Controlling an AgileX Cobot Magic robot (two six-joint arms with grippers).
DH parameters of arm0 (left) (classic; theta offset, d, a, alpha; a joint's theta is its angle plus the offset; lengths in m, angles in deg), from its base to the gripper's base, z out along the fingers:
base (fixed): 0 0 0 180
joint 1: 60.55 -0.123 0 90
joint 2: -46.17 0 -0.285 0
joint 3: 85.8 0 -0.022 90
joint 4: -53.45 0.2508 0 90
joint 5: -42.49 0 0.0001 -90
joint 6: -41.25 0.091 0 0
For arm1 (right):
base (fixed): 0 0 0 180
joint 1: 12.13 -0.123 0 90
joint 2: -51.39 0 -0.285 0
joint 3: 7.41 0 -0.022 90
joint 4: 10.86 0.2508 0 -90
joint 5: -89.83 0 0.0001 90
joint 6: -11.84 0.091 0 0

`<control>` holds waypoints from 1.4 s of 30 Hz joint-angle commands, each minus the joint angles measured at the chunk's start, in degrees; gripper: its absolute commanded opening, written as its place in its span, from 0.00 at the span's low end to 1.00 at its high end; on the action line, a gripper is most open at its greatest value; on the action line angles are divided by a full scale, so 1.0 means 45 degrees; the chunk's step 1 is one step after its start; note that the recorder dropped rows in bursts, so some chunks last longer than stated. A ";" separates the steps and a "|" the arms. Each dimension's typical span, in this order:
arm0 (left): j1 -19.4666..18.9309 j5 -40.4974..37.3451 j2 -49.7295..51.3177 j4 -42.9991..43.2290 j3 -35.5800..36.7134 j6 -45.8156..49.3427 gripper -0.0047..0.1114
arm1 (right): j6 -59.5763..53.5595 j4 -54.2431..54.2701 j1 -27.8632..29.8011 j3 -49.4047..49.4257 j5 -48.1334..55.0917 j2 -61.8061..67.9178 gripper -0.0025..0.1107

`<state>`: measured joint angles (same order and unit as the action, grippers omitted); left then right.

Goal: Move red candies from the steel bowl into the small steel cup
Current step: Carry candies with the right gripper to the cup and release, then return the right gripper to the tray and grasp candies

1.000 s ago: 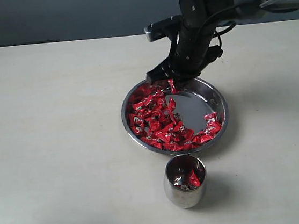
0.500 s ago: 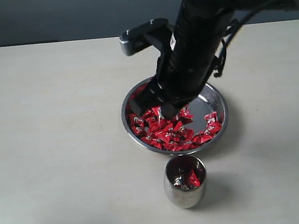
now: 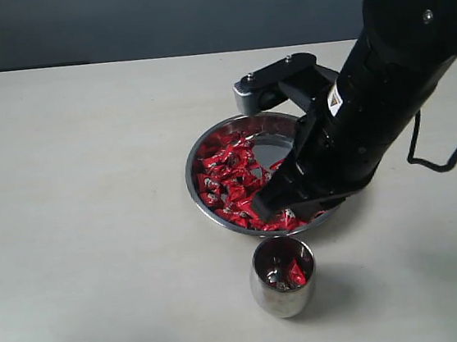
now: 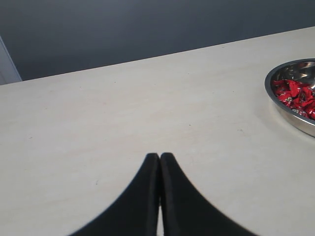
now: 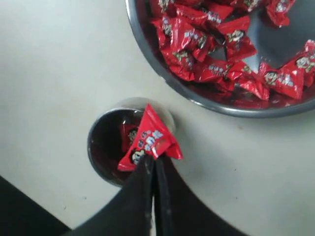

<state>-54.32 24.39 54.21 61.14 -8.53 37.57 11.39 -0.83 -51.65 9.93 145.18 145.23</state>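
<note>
- The right arm's jaws are closed on one red-wrapped candy [image 5: 150,137], pinched by its wrapper at the tips. The rest of the sweet sticks out beyond them.
- In the right wrist view this candy hangs over the mouth of the small, shiny, barrel-sided steel cup [image 5: 98,129], close to the side of its rim that faces the dish.
- In the exterior view the steel cup [image 3: 283,290] stands toward the near edge of the pale desk [image 3: 91,195]. It is just beside the wide, shallow, round steel bowl [image 3: 191,175] but not touching it, and already has at least one red sweet inside.
- The bowl sits nearer the desk's middle. Most of the shiny-wrapped red candies [image 3: 229,179] are heaped along its left and near sides, with bare metal showing at the far right.
- The left arm's jaws are pressed together with nothing in them. They hang high over bare desk, well apart from the bowl [image 4: 290,115].
- Step in hand, as I judge it: carrying a picked candy across to the cup, close to the drop.
- The next move calls for centring the jaws over the cup's mouth, away from the rim, then parting them so the sweet falls inside rather than glancing off the edge onto the desk.
</note>
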 commanded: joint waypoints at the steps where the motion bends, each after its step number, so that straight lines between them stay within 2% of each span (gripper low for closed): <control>1: 0.0067 0.0090 -0.0055 -0.0007 -0.0013 -0.0049 0.04 | 0.0006 0.0328 0.0017 0.0462 0.0177 -0.0125 0.02; 11: 0.0067 0.0090 -0.0055 -0.0007 -0.0013 -0.0049 0.04 | -0.1576 0.2306 0.0017 0.1200 -0.0492 -0.0125 0.02; 16: 0.0067 0.0090 -0.0055 -0.0007 -0.0013 -0.0049 0.04 | -0.1629 0.2316 0.0017 0.1200 -0.1025 -0.0102 0.02; 18: 0.0067 0.0090 -0.0055 -0.0007 -0.0013 -0.0049 0.04 | -0.1629 0.2249 0.0017 0.1200 -0.0968 -0.0102 0.06; 23: 0.0067 0.0090 -0.0055 -0.0007 -0.0013 -0.0049 0.04 | -0.1629 0.2158 0.0017 0.1200 -0.0671 -0.0028 0.28; 27: 0.0067 0.0090 -0.0055 -0.0007 -0.0013 -0.0049 0.04 | -0.1629 0.2028 0.0017 0.1200 -0.1085 0.0256 0.31; 32: 0.0067 0.0090 -0.0055 -0.0007 -0.0013 -0.0049 0.04 | -0.1479 0.0370 0.0048 0.1086 -0.3535 0.0379 0.31; 34: 0.0067 0.0090 -0.0055 -0.0007 -0.0013 -0.0049 0.04 | -0.0587 -0.0747 0.0048 0.0806 -0.4208 0.0676 0.31; 37: 0.0067 0.0090 -0.0055 -0.0032 -0.0013 -0.0049 0.04 | 0.1885 -0.3704 0.0346 -0.0147 -0.4394 0.2020 0.31; 42: 0.0067 0.0090 -0.0055 -0.0032 -0.0013 -0.0049 0.04 | 0.1825 -0.3172 0.1987 -0.1379 -0.4223 0.3906 0.31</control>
<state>-54.32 24.39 54.21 61.14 -8.53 37.57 19.33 -15.49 -45.97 6.03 126.19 159.96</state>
